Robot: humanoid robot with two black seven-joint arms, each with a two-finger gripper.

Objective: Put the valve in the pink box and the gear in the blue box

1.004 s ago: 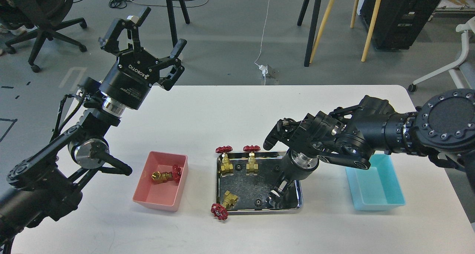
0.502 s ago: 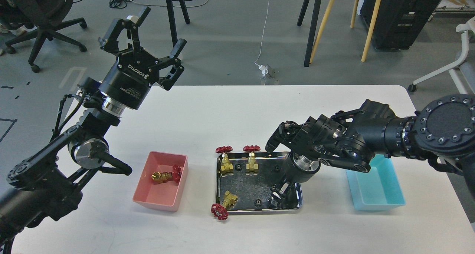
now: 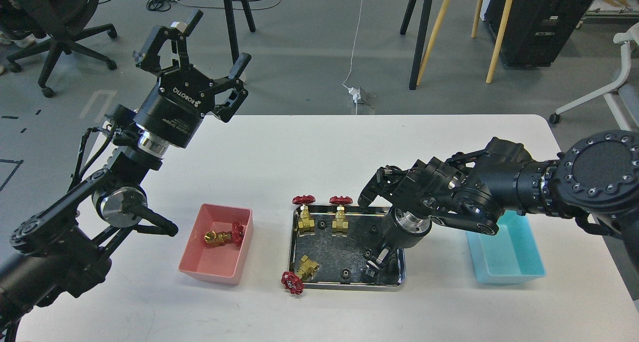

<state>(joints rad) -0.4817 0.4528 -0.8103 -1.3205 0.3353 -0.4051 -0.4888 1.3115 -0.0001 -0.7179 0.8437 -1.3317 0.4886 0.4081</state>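
Your right arm has sunk a little over the last second, and the tray has turned slightly clockwise with it, carrying its valves along. That suggests the right gripper is pressing on the tray floor or wall as well as reaching for a part, so ease the downward push before you close. It points down into the tray's 4 o'clock corner, end-on and dark; you cannot tell whether its fingers are open or clamped, or whether they hold anything.

The blue box sits at 3 o'clock from the tray, well apart from it, partly under your right forearm, and what shows of it looks empty. The pink box sits at 9 o'clock and already holds one valve lying on its side, so by my reading the gear half is the step in hand.

Your left gripper hangs high off the table's 10 o'clock corner, fingers spread wide and holding nothing, clear of everything.

Room is tight inside the tray: steel walls close on two sides of the right gripper. A gear lies just beside it at 9 o'clock, near the front wall. One valve's handwheel overhangs the tray's 7 o'clock corner; further turning could tip it out.
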